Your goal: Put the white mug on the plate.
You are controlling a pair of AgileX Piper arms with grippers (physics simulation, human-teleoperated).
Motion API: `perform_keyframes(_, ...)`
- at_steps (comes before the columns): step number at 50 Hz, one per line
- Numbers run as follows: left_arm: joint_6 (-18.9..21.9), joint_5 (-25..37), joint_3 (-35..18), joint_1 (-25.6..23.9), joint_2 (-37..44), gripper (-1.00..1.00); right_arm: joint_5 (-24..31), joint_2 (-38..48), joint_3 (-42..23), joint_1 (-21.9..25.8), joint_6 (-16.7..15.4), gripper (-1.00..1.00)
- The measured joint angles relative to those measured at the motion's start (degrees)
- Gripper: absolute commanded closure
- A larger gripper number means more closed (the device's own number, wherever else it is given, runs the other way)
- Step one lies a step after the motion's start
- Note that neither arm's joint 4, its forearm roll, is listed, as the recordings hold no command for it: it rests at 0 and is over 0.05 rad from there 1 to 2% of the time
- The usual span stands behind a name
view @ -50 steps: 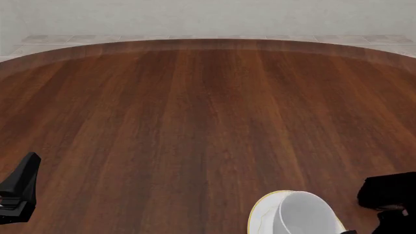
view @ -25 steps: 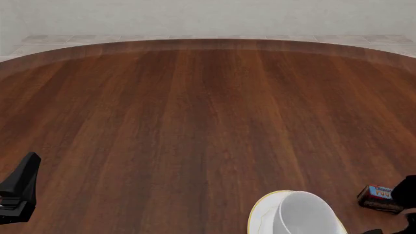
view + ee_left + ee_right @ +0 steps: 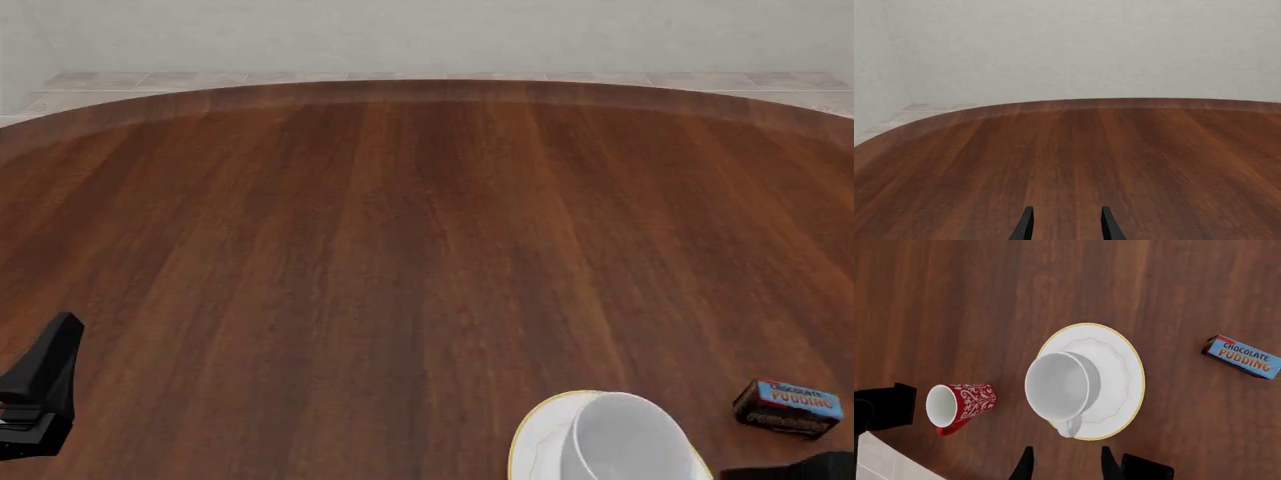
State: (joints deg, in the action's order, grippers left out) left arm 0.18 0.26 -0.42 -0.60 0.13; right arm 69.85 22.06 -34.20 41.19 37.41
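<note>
The white mug (image 3: 1057,387) stands upright on the plate (image 3: 1117,365), toward one side of it, its loop handle reaching over the gold rim. The front view shows the white mug (image 3: 625,440) and the plate (image 3: 534,440) at the table's near edge, right of centre. My right gripper (image 3: 1066,466) hovers high above them, open, nothing between its fingers (image 3: 1027,465). Only a dark bit of the right arm (image 3: 801,468) shows in the front view. My left gripper (image 3: 1066,227) is open over bare table, far from the mug; the left arm (image 3: 40,400) sits at the near left.
A dark chocolate pudding box (image 3: 787,408) lies right of the plate, also visible as the pudding box (image 3: 1244,356). A red patterned mug (image 3: 961,405) stands upright near the plate. The round wooden table's far edge (image 3: 427,85) curves before a pale wall.
The right arm has pulled back toward the near right corner, uncovering the pudding box. Mug, plate and left arm have not moved.
</note>
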Motion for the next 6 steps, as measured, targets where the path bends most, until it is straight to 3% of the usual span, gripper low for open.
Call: perform_keyframes(6, 0.0, 0.0, 0.0, 0.0, 0.0, -1.00, 0.0, -2.0, -0.8, -1.7, 0.1, -1.00)
